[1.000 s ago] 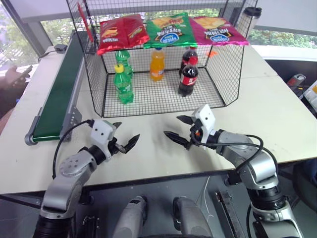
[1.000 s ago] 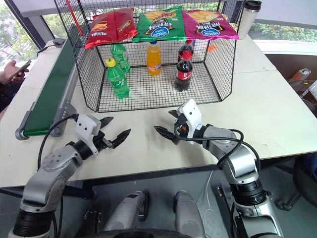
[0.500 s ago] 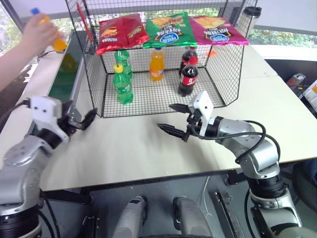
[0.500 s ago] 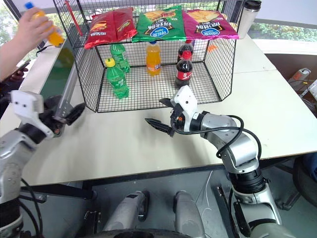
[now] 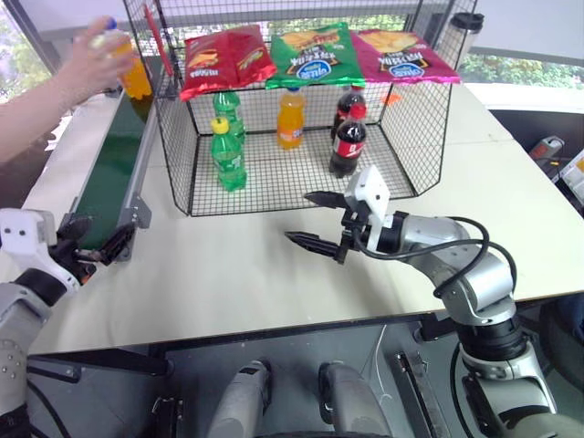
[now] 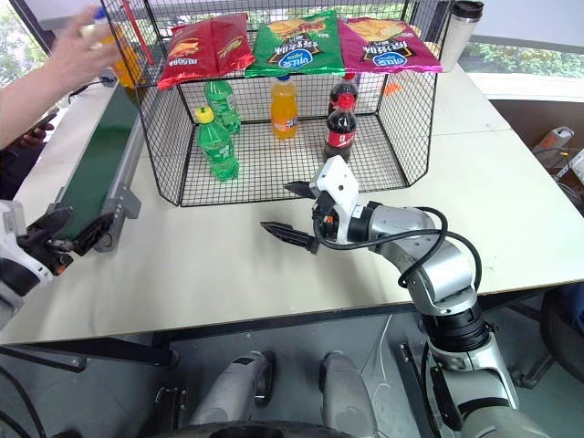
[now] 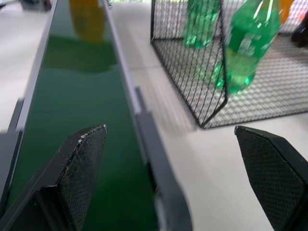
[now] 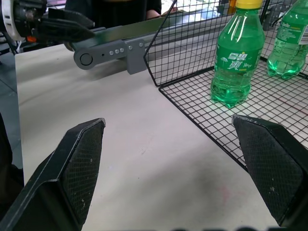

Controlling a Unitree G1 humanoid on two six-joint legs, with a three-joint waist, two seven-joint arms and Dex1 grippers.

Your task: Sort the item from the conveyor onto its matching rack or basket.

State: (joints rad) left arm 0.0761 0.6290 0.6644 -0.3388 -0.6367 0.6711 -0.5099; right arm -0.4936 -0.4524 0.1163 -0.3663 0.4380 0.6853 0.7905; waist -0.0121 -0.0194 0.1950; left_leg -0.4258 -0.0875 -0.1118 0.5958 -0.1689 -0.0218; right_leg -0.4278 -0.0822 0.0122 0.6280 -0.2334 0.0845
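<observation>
The left gripper point(image 5: 91, 246) is held far out to the robot's left, its two black fingers spread wide. The right gripper point(image 5: 315, 222) reaches toward the middle, level, fingers spread wide, holding nothing.

robot test lab staged as a shop: white table point(image 5: 274, 265) with a short green conveyor point(image 5: 114, 173), black wire rack point(image 5: 292, 109) stocked with drink bottles point(image 5: 226, 153), crisp bags point(image 5: 310, 50) on top; big windows point(image 5: 18, 55) onto trees behind.
</observation>
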